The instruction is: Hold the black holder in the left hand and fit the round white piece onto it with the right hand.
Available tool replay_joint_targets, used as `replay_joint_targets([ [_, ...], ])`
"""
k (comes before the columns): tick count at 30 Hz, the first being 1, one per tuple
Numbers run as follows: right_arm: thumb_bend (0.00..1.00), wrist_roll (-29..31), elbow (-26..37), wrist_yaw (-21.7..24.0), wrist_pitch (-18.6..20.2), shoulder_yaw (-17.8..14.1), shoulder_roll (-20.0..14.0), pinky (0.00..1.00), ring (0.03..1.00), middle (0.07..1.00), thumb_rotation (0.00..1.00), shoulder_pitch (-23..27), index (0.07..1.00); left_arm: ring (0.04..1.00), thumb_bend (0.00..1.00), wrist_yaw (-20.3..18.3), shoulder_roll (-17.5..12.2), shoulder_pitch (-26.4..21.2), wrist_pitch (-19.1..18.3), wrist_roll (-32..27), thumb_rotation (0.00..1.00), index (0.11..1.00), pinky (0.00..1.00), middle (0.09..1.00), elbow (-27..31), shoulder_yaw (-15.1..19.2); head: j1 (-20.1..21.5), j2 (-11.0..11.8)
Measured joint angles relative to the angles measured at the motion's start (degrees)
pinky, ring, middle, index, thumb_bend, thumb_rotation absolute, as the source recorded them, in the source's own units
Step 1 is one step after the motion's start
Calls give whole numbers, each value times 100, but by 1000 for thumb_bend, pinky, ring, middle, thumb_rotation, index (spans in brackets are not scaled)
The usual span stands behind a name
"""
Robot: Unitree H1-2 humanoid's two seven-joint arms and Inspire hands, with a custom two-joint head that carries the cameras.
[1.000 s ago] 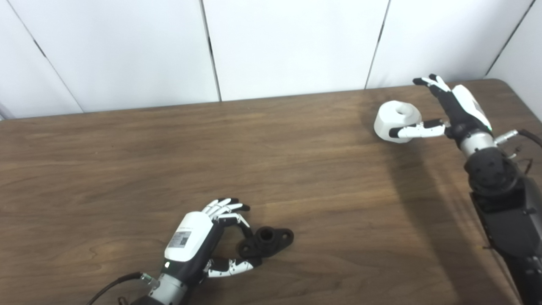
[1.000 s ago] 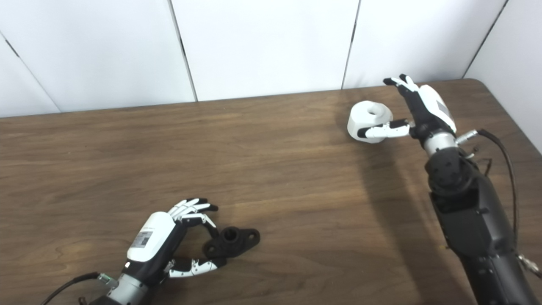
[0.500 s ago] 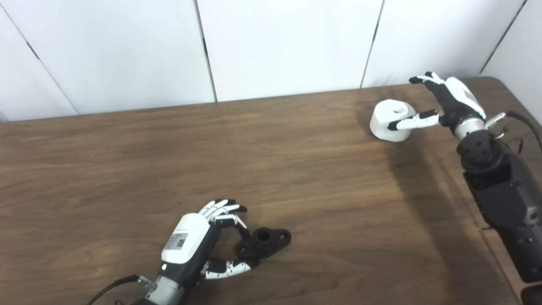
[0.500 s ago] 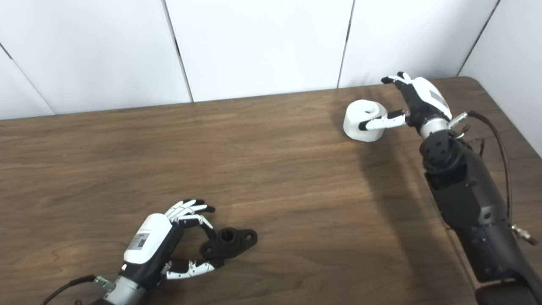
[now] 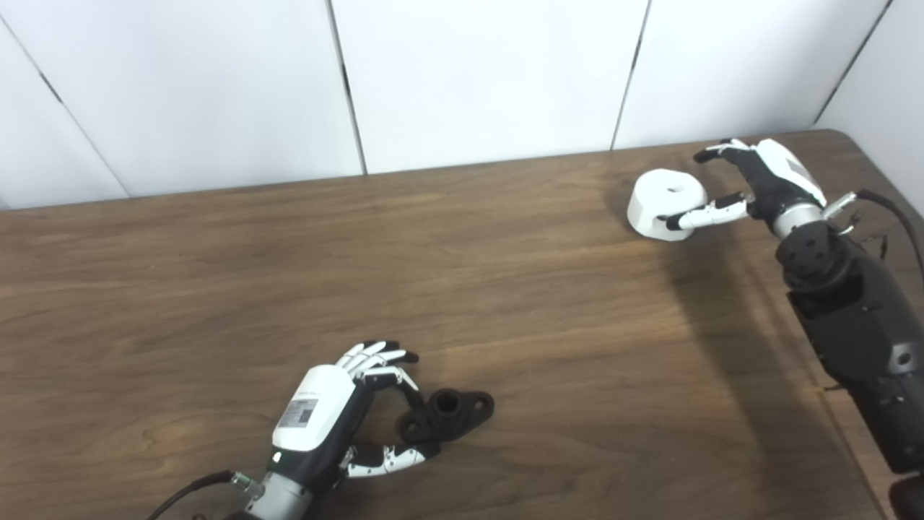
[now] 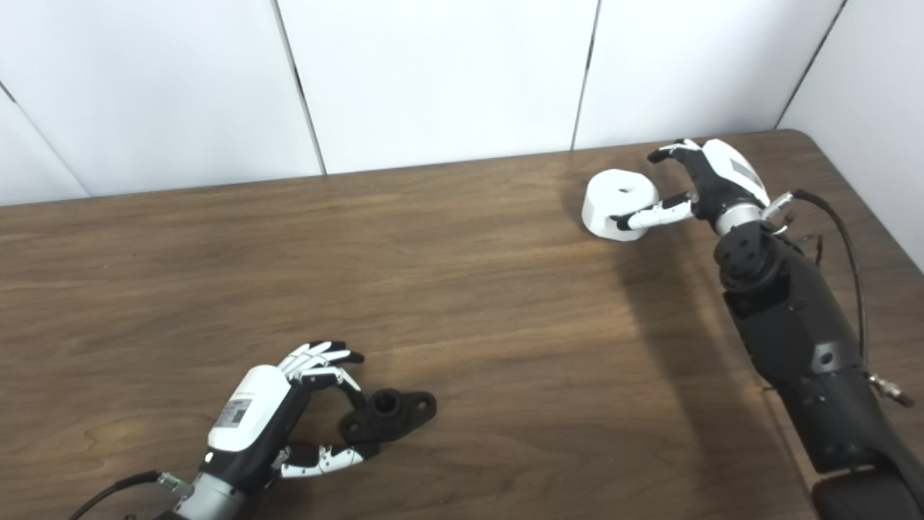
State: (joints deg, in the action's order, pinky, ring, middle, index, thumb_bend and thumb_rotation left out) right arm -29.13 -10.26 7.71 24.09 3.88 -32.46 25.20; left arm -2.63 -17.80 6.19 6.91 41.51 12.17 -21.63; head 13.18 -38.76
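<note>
The black holder (image 5: 449, 417) lies flat on the wooden table (image 5: 505, 303) near the front. My left hand (image 5: 328, 412) is partly closed beside it, with fingers and thumb (image 5: 390, 456) set around its left end; I cannot tell if they touch it. The round white piece (image 5: 668, 202) stands at the back right of the table. My right hand (image 5: 758, 180) is open just right of it, with the thumb along its near side and the fingers (image 5: 711, 153) curled behind its far side, apart from it.
White wall panels (image 5: 476, 72) rise right behind the table's far edge. The table's right edge and rounded back corner (image 5: 848, 137) lie close to my right arm (image 5: 852, 318).
My right hand has tipped down and curled its fingers closer around the white piece. The camera has shifted slightly. My left hand and the holder have stayed put.
</note>
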Motion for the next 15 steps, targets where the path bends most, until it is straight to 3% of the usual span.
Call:
replay_joint_targets([
  [15, 852, 18, 18, -1, 0, 88, 5, 886, 1000, 917, 260, -2, 684, 879, 519, -43, -50, 0, 47, -80, 45, 487, 902, 804, 4, 47, 264, 44],
])
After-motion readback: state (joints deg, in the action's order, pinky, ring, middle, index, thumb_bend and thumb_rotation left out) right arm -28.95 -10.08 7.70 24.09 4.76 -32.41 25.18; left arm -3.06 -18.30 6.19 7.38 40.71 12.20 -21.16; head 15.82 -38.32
